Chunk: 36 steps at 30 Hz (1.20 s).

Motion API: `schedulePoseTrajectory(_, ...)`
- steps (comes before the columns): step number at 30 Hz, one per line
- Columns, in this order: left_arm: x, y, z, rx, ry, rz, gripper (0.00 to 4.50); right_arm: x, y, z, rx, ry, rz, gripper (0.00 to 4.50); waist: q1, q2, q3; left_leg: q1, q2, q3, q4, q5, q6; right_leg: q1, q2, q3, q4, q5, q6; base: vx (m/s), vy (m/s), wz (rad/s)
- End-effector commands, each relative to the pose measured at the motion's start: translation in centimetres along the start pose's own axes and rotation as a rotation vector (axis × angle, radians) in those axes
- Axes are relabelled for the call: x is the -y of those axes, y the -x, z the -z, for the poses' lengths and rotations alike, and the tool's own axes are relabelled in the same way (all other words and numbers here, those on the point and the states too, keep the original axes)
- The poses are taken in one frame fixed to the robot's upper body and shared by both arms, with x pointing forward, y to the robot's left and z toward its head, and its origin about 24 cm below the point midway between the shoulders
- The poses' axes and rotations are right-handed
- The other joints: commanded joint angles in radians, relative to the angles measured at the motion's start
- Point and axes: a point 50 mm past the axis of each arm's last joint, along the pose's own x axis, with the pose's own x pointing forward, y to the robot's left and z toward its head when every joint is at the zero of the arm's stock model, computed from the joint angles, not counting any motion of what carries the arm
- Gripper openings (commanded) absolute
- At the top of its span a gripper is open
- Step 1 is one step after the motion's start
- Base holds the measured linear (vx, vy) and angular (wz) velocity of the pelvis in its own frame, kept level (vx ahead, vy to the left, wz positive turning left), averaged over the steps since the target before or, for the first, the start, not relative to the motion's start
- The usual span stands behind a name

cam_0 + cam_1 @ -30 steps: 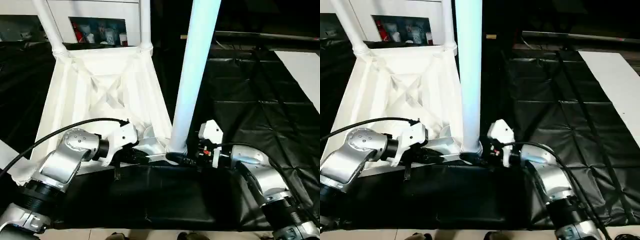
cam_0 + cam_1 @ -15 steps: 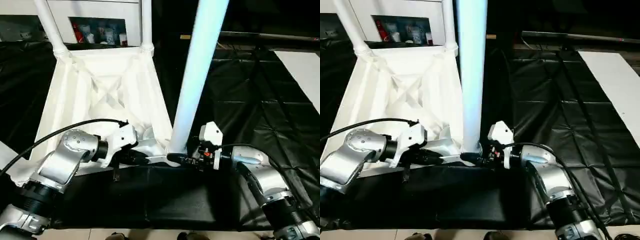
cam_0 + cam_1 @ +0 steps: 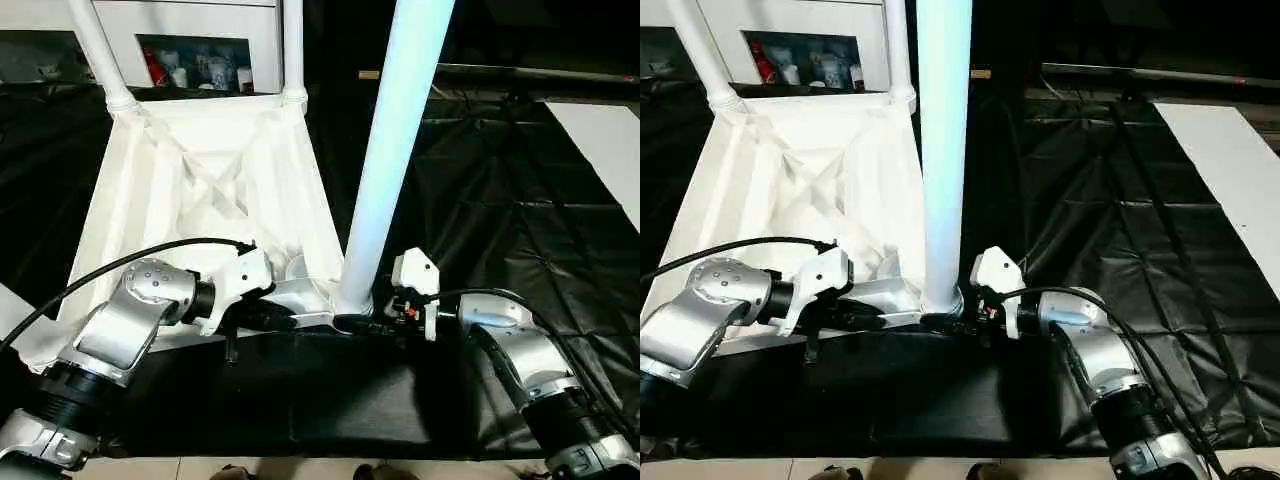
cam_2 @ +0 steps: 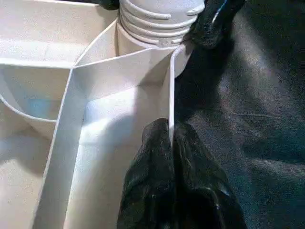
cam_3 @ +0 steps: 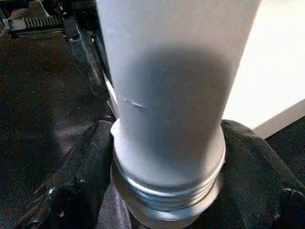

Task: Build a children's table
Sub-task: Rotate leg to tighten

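Left eye view: tabletop (image 3: 205,190) lies upside down on black sheet (image 3: 520,220), ribs up. Two legs (image 3: 95,45) stand in far corners. Left arm bent low, reaching in from left; left claw (image 4: 170,143) pinched tight on tabletop's thin near wall. Right arm low, reaching in from right; right claw (image 5: 167,191) wraps base of near leg (image 3: 385,160), one finger (image 5: 81,181) each side, touching. Near leg stands in near right corner, leaning slightly.
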Motion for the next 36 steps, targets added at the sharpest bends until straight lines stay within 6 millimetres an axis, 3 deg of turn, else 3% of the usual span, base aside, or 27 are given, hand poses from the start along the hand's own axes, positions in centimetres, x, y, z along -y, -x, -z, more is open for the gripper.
schedulePoseTrajectory(1,1.3,-1.3,1.8,-0.066,0.061,0.092,0.00,0.3,0.1,-0.2,0.008,0.003,-0.002,3.44,-0.001,-0.001,-0.054,0.000,0.012,0.009,-0.050,-0.050,0.102,0.055,-0.050,0.032,-0.045,0.066,-0.288,0.000,0.000,0.00)
schedulePoseTrajectory(10,1.2,-1.2,1.9,-0.072,0.064,0.092,0.00,0.3,0.0,-0.1,0.017,-0.004,-0.002,2.80,-0.001,-0.001,-0.055,0.000,0.011,0.009,-0.049,-0.054,0.098,0.054,-0.049,0.032,-0.044,0.064,-0.289,0.000,0.000,0.00)
schedulePoseTrajectory(21,1.0,-1.1,2.0,-0.074,0.074,0.075,0.00,0.3,-0.2,0.1,0.018,-0.009,0.012,2.74,-0.002,-0.001,-0.052,0.000,0.011,0.009,-0.050,-0.070,0.092,0.052,-0.050,0.032,-0.047,0.033,-0.285,0.000,0.000,0.00)
schedulePoseTrajectory(23,0.7,-1.4,2.0,-0.067,0.091,0.036,0.00,0.6,-0.4,0.2,0.031,-0.023,0.076,2.74,-0.002,-0.001,-0.051,-0.001,0.011,0.009,-0.051,-0.069,0.090,0.052,-0.050,0.033,-0.047,0.029,-0.282,0.000,0.000,0.00)
schedulePoseTrajectory(26,-0.2,-2.1,1.9,-0.061,0.120,-0.062,0.00,1.2,-0.8,0.7,0.070,-0.079,0.234,2.74,-0.003,-0.002,-0.041,0.002,0.011,0.008,-0.060,-0.159,0.045,0.043,-0.053,0.034,-0.067,-0.139,-0.256,0.000,0.000,0.00)
schedulePoseTrajectory(30,-1.4,-3.8,1.1,-0.043,0.159,-0.190,0.00,1.5,-2.0,1.3,0.123,-0.184,0.435,2.74,-0.004,-0.002,-0.038,0.003,0.012,0.004,-0.067,-0.213,0.011,0.038,-0.056,0.037,-0.081,-0.275,-0.206,0.000,0.000,0.00)
schedulePoseTrajectory(32,-1.8,-4.4,0.7,-0.032,0.182,-0.237,0.00,1.6,-2.6,1.2,0.128,-0.199,0.485,2.73,-0.004,0.000,-0.037,0.000,0.011,0.003,-0.068,-0.212,0.007,0.035,-0.055,0.037,-0.083,-0.289,-0.188,0.000,0.000,0.00)
schedulePoseTrajectory(36,-3.2,-5.9,-0.5,-0.026,0.244,-0.384,0.00,2.6,-4.6,1.2,0.082,-0.240,0.696,2.73,-0.008,0.000,-0.037,-0.002,0.007,0.003,-0.068,-0.206,-0.005,0.031,-0.052,0.036,-0.082,-0.271,-0.184,0.000,0.000,0.00)
